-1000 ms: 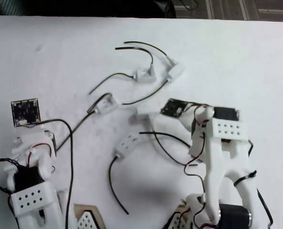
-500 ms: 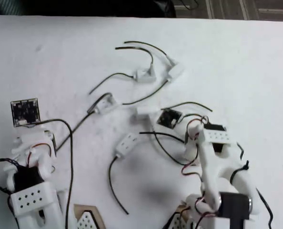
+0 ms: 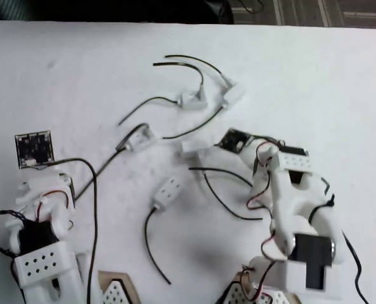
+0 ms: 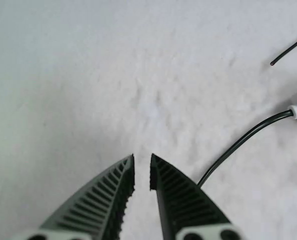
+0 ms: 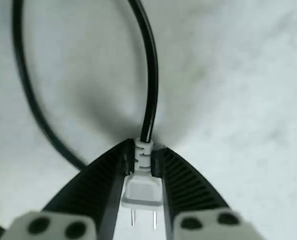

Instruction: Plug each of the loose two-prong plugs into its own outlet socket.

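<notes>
My right gripper (image 5: pixel 143 150) is shut on a white two-prong plug (image 5: pixel 141 192), whose prongs point back toward the wrist. Its black cord (image 5: pixel 149 65) loops away over the table. In the high view the right arm (image 3: pixel 286 174) stands right of centre, with that cord (image 3: pixel 223 202) trailing to its left. A white socket block (image 3: pixel 169 190) with several holes lies in the middle. Further white cord ends lie beyond it (image 3: pixel 142 139) (image 3: pixel 191 99) (image 3: pixel 232 94) (image 3: pixel 191 149). My left gripper (image 4: pixel 142 167) is shut on nothing above bare table, and the left arm (image 3: pixel 39 215) is at the near left.
Thin black cords (image 3: pixel 150 244) curl across the middle of the white table (image 3: pixel 314 76). One cord (image 4: pixel 243 140) with a white end passes close beside my left gripper. The far edge of the table borders a dark floor (image 3: pixel 112 9).
The right arm's wrist drew back toward the near side, then went out again toward the table's middle, dragging its black cord along. The left arm has kept still.
</notes>
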### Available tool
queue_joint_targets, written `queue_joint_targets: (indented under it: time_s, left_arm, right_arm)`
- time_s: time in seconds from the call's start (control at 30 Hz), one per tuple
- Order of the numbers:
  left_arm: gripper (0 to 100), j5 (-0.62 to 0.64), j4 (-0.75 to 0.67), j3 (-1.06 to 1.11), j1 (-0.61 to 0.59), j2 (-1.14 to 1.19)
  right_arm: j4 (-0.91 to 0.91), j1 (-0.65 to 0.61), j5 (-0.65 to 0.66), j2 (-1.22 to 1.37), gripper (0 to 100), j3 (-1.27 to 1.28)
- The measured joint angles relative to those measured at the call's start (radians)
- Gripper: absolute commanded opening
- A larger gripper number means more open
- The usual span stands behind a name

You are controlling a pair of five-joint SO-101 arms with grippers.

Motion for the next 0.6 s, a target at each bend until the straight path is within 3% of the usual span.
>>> queue_joint_targets:
  time_s: [0.2,0.47,0.6]
  left_arm:
    - [8,0.000,0.000,0.000,0.000,0.000]
    - [8,0.000,0.000,0.000,0.000,0.000]
    - [8,0.000,0.000,0.000,0.000,0.000]
  right_arm:
    - [0.121,-0.043,-0.020,-0.255,1.7,0.000]
    - [0.180,-0.227,-0.236,-0.479,1.7,0.000]
    - [0.100,-0.318,-0.361,-0.483,1.7,0.000]
